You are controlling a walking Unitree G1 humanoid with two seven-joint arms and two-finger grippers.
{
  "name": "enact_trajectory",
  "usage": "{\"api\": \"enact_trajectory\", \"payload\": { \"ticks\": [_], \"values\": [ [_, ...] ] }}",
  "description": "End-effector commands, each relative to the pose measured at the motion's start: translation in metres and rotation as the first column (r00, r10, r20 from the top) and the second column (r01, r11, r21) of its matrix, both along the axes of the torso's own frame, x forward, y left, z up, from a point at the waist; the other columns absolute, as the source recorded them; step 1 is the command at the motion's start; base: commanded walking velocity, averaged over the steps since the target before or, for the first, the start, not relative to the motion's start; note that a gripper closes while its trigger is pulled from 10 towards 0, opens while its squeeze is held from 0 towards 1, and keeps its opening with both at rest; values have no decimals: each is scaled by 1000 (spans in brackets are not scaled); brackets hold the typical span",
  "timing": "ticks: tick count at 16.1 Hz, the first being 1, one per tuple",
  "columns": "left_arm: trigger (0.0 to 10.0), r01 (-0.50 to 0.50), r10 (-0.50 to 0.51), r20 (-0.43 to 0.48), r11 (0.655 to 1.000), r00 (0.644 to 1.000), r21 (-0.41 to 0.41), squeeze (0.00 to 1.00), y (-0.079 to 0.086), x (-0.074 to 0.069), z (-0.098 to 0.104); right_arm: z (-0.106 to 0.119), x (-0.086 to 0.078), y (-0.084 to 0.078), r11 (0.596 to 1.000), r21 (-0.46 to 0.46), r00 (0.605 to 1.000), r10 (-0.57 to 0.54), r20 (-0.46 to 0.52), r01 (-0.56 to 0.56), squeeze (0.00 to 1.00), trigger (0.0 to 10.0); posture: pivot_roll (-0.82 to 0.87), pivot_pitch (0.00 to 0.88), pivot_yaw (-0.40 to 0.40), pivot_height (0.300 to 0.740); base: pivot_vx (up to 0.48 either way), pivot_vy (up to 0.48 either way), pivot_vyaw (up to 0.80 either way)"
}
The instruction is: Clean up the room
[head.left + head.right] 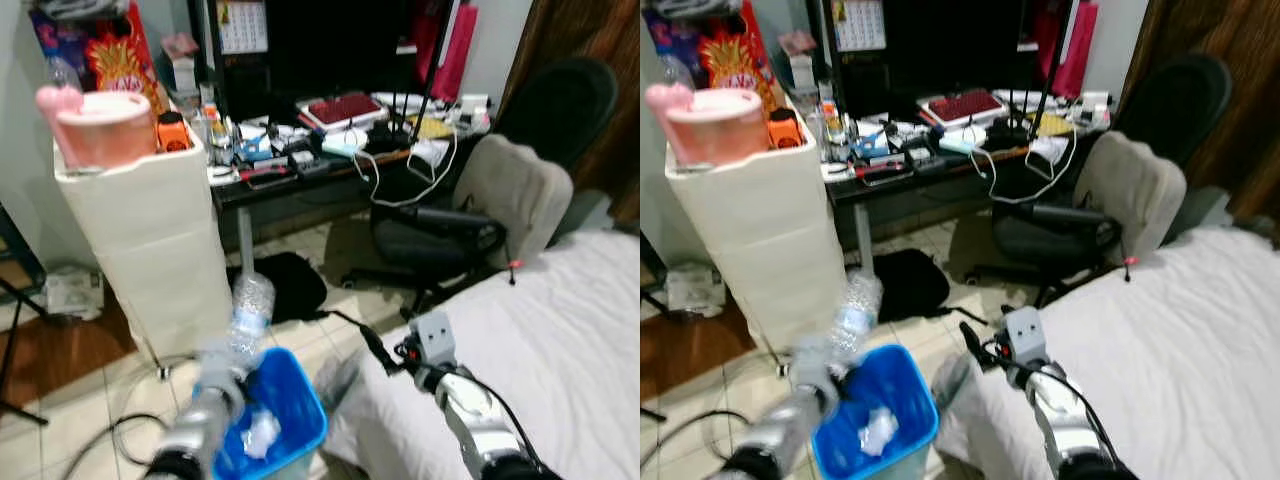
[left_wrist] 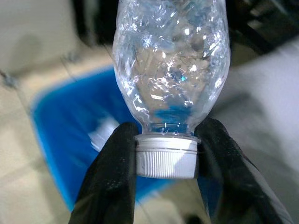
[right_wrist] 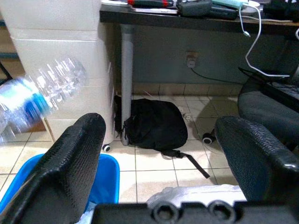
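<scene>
A clear, crumpled plastic bottle (image 1: 250, 305) stands tilted over the blue bin (image 1: 288, 388). My left gripper (image 2: 167, 140) is shut on the bottle's white cap (image 2: 166, 156), with the bottle body (image 2: 170, 65) pointing away from the wrist and the bin beneath it. Crumpled white paper (image 1: 262, 432) lies inside the bin. My right gripper (image 1: 373, 346) is open and holds nothing; it hovers at the edge of the white bed (image 1: 560, 330), just right of the bin. From the right wrist the bottle (image 3: 44, 93) appears beside one finger (image 3: 70, 163).
A white cabinet (image 1: 150, 230) topped with a pink container stands left of the bin. Behind are a cluttered dark desk (image 1: 300, 178), a black backpack (image 1: 290, 282) on the tiled floor, and an office chair (image 1: 500, 200). A cable (image 1: 120, 430) loops above the floor.
</scene>
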State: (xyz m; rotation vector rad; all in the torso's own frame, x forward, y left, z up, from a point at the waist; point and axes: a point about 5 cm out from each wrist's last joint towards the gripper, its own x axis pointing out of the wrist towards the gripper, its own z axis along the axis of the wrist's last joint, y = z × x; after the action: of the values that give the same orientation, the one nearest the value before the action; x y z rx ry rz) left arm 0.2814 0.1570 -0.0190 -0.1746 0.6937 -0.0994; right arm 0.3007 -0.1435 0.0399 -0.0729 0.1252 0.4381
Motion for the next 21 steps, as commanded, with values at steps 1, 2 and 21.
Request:
{"api": "enact_trajectory", "payload": {
  "ticks": [1, 2, 21],
  "values": [
    [10000, -31, 30, -21, 999, 999, -14, 0, 8, 1, 0, -2, -1, 3, 1000, -7, 1000, 20, -17, -20, 0, 10000, 86, 0, -43, 740, 0, 0, 0],
    [10000, -17, 13, -69, 998, 998, -57, 894, 1, -1, -4, -3, -1, 4, 1000, -14, 999, 27, -22, -27, 0, 10000, 75, 0, -40, 740, 0, 0, 0],
    [10000, -20, -148, 649, 970, 746, 244, 0, -4, -15, 96, 9, -9, -31, 978, 29, 974, -207, 87, 205, 0, 10000, 91, 0, -32, 740, 0, 0, -124]
  ]
}}
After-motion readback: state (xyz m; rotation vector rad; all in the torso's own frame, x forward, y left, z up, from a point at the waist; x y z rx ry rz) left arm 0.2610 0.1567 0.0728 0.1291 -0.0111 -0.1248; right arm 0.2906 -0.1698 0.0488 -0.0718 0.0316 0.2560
